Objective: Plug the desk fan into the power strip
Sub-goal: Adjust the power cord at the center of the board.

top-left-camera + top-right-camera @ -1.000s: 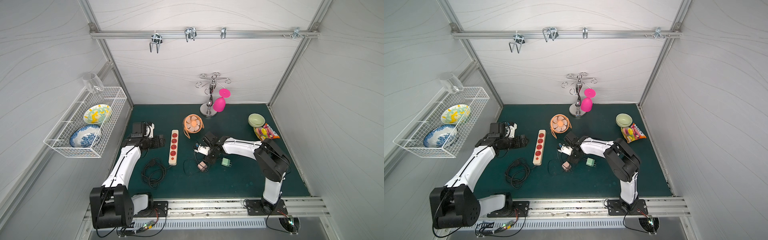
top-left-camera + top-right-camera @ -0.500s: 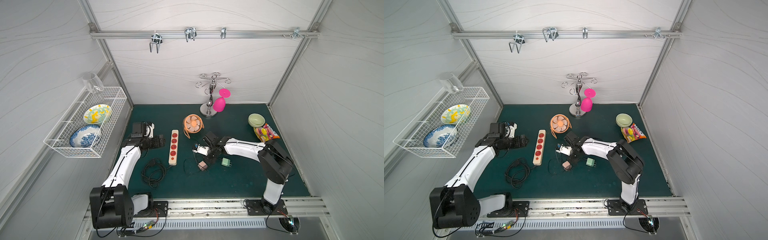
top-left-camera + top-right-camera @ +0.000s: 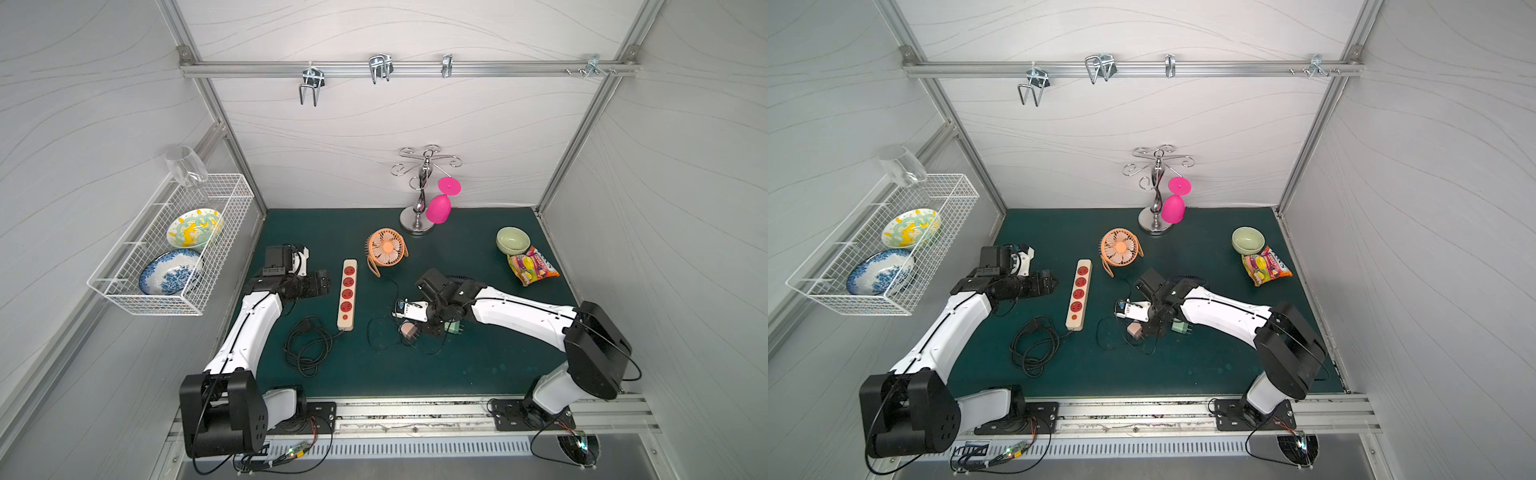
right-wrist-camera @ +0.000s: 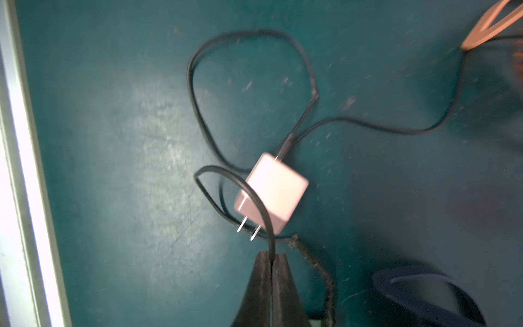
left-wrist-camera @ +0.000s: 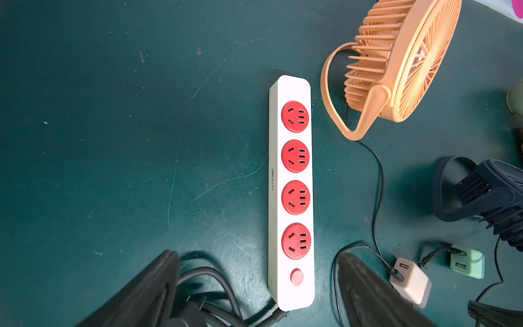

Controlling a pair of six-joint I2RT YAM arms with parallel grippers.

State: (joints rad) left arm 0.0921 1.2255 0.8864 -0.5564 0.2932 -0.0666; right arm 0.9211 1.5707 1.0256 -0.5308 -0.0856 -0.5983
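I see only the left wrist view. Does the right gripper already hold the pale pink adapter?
Observer: No. In the right wrist view the right gripper is shut on a thin black cable. The pale pink adapter lies ungripped on the mat.
Operator: How do its prongs lie?
Observer: Two flat prongs stick out sideways along the mat, not downward.
Operator: Where does the cord of the power strip go?
Observer: In both top views the cord lies coiled on the mat at the switch end.
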